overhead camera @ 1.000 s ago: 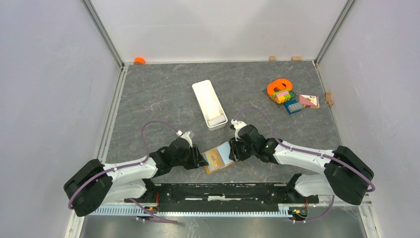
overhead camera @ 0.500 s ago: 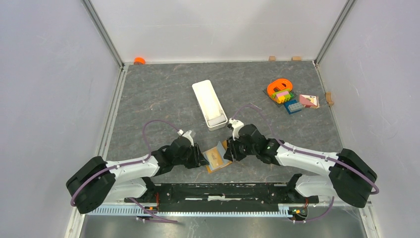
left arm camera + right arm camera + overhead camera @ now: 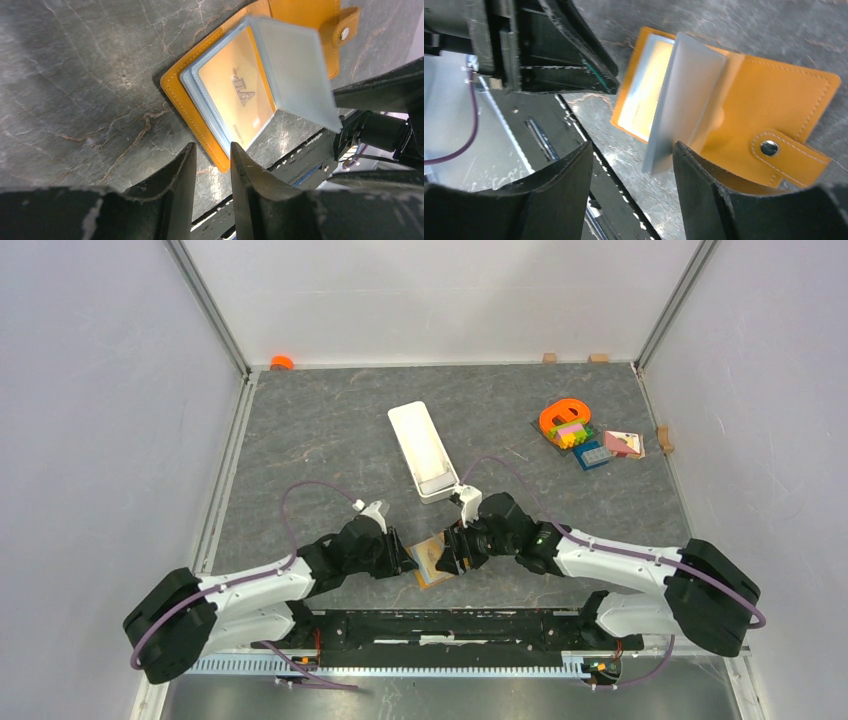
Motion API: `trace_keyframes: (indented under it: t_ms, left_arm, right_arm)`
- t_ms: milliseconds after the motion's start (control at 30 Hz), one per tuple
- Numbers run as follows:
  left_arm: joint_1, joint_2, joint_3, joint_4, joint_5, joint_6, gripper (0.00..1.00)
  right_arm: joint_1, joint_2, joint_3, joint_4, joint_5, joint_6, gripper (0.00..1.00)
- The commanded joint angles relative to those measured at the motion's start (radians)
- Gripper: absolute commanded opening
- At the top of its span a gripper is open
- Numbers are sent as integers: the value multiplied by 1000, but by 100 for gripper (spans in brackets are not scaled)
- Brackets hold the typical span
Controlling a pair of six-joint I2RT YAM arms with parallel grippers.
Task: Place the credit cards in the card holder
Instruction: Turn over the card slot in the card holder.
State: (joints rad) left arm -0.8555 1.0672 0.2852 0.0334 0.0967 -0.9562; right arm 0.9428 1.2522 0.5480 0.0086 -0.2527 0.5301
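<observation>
card holder [image 3: 295, 70] open, left gripper [image 3: 212, 150] at corner

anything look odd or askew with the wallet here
Yes: one pale pocket leaf of the card holder sticks up tilted instead of lying flat on the others. The holder itself lies open on the table, with no visible damage.

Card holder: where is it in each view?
Top external: card holder low centre.
Left wrist: card holder upper centre to right, open.
Right wrist: card holder centre to right, open.
Shared landmark: snap tab top right in left wrist, lower right in right wrist; not discernible from above.
</observation>
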Motion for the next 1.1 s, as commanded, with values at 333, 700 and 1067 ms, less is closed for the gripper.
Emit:
trace_keyframes:
  t_ms: [333,700,1067]
  left_arm:
    - [9,-143,109,-231,-93,79,43]
    - [10,-61,101,-127,-41,62,43]
    - [10,28,93,-38,-19,52,44]
  right_arm:
    - [42,39,9,175,-91,13,66]
    - [52,-14,47,-48,247,-97,68]
    - [172,-16,73,-15,364,-177,82]
